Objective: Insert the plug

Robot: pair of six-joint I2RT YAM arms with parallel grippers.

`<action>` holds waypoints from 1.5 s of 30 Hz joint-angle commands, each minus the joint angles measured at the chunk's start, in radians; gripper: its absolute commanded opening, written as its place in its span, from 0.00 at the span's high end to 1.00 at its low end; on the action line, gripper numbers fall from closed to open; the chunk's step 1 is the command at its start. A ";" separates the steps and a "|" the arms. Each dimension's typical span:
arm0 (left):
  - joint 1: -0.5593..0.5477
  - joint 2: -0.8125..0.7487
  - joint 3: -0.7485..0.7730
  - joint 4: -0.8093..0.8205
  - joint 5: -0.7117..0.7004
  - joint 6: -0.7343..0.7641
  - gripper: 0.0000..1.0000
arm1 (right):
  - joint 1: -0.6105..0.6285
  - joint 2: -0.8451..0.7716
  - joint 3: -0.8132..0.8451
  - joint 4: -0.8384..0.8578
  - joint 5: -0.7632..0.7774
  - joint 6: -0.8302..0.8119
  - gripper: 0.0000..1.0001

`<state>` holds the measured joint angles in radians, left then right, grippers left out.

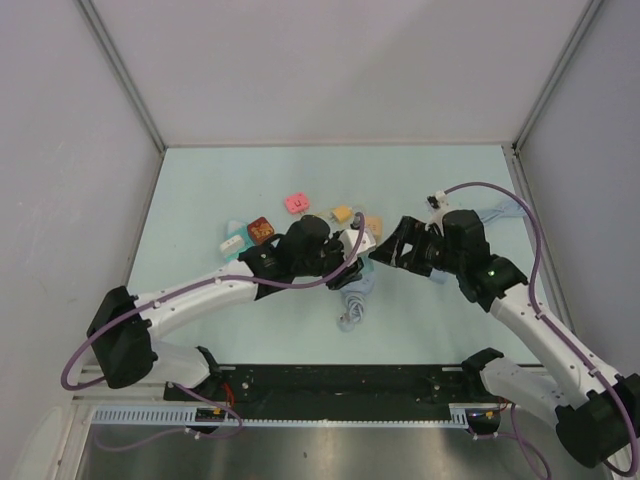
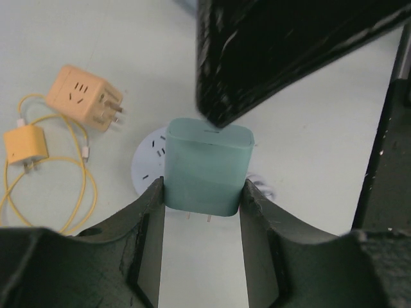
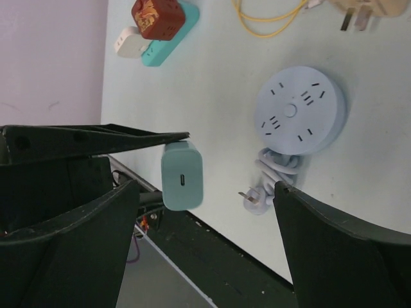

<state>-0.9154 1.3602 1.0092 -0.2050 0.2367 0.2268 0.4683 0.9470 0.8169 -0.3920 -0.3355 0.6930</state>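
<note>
A teal plug point(image 2: 207, 167) is pinched by its sides in my left gripper point(image 2: 204, 192), with two metal prongs showing under it. It hangs above a round pale-blue socket point(image 2: 146, 165) that lies flat on the table. In the right wrist view the same plug point(image 3: 182, 174) floats near and to the left of the socket point(image 3: 300, 109). My right gripper point(image 3: 205, 218) stands wide open close to the plug, and neither finger touches it. From above, the left gripper point(image 1: 345, 255) and right gripper point(image 1: 395, 245) face each other over the socket point(image 1: 357, 278).
The socket's coiled cable and own plug point(image 3: 257, 192) lie beside it. An orange cube adapter point(image 2: 85, 97) and a yellow charger with cable point(image 2: 26, 144) sit further back. A red cube point(image 3: 154, 16), a teal strip point(image 3: 168, 38) and a pink adapter point(image 1: 297, 203) lie to the far left.
</note>
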 commanded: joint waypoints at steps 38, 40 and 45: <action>-0.053 -0.119 -0.106 0.148 -0.185 -0.182 0.09 | 0.009 0.256 0.119 0.133 -0.169 -0.156 1.00; -0.019 -0.156 -0.125 0.138 -0.183 -0.202 0.00 | 0.006 0.286 0.152 0.089 -0.142 -0.269 1.00; 0.070 -0.252 -0.172 0.101 -0.185 -0.282 0.00 | 0.006 0.367 0.218 -0.014 -0.048 -0.519 1.00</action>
<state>-0.9077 1.2030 0.8631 -0.0849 0.0750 0.0238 0.4755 1.2690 0.9554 -0.3271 -0.4564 0.4278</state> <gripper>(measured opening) 0.996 0.318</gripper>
